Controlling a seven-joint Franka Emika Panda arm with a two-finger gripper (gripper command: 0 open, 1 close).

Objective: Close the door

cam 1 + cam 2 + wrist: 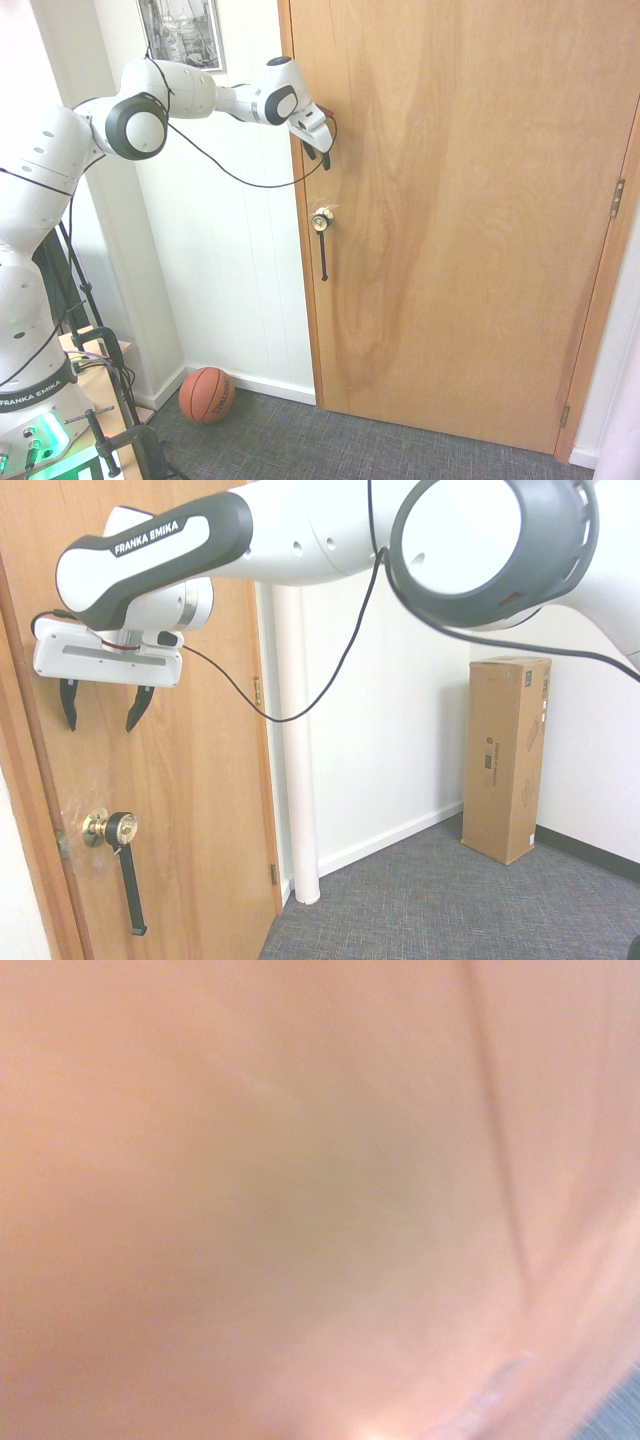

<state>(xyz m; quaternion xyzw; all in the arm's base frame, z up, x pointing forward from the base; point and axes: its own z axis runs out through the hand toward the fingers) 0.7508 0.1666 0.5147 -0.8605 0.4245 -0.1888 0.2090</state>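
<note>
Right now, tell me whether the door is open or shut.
Shut: the door sits in its frame, no gap showing.

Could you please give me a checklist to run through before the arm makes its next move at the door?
- Pincer open and holding nothing: ok, its two fingers stand apart.
- Door closed in its frame: ok, it appears flush along the edge by the knob.
- Knob free of the pincer: ok, it sits below the fingers.
- Strap hanging free: ok, it hangs down from the knob.
- Latch caught: cannot tell, no view shows it.
- Wrist view sharp enough to guide a move: not ok, it is badly blurred.
</note>
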